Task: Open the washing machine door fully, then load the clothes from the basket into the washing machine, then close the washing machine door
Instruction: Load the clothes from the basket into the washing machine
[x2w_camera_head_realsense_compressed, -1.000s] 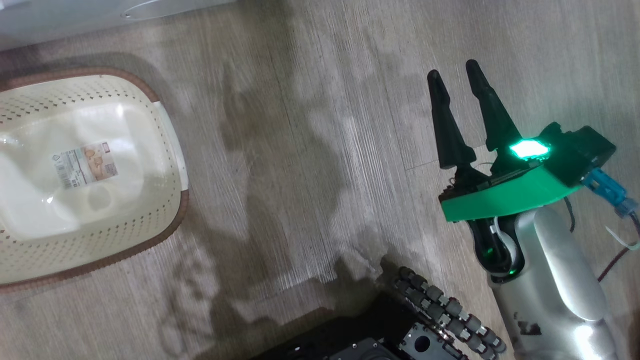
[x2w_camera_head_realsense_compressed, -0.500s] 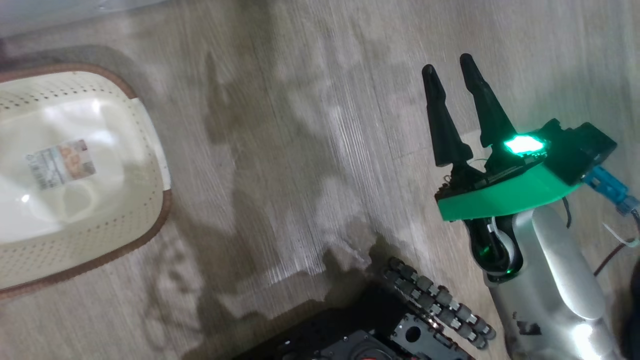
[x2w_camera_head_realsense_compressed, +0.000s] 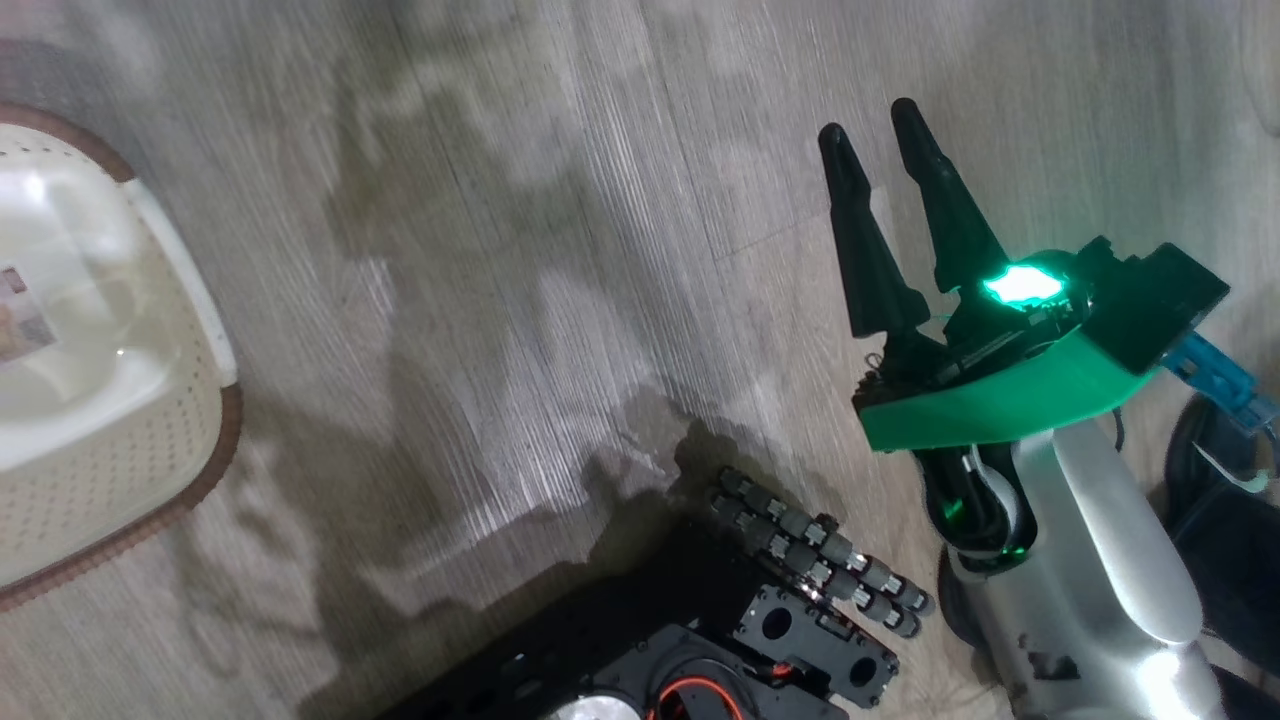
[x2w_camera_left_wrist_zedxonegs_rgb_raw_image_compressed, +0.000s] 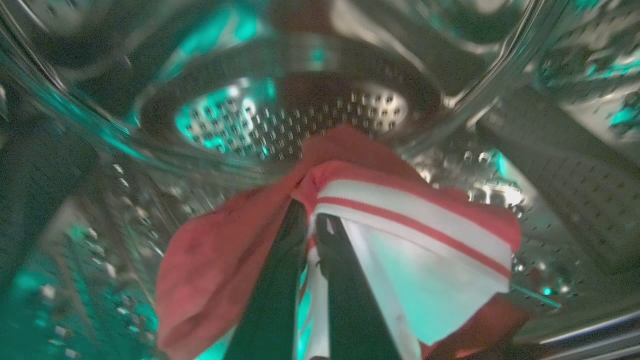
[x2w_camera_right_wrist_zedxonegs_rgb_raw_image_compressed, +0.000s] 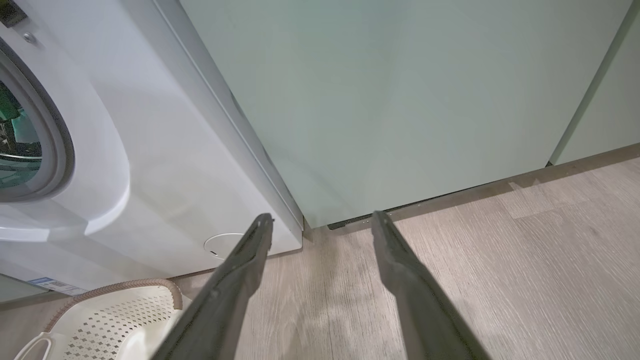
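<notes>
Left gripper (x2w_camera_left_wrist_zedxonegs_rgb_raw_image_compressed: 311, 212) pinched tight on a soft red, white-banded garment (x2w_camera_left_wrist_zedxonegs_rgb_raw_image_compressed: 215, 265) inside the perforated steel drum (x2w_camera_left_wrist_zedxonegs_rgb_raw_image_compressed: 300, 120); right gripper (x2w_camera_head_realsense_compressed: 870, 125) spread wide, empty, above wood-grain floor (x2w_camera_head_realsense_compressed: 500, 250), perforated cream basket (x2w_camera_head_realsense_compressed: 120, 470) well apart.

open floor (x2w_camera_head_realsense_compressed: 560, 200) beside basket (x2w_camera_head_realsense_compressed: 215, 440), cabinet (x2w_camera_right_wrist_zedxonegs_rgb_raw_image_compressed: 400, 100) ahead

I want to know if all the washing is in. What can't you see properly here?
Head view: the left edge cuts off the basket, hiding any leftover clothes.
Left wrist view: the red and white garment is blurred, partly behind the left tool; kind unclear.
Right wrist view: the left edge cuts off the washing machine opening.
</notes>
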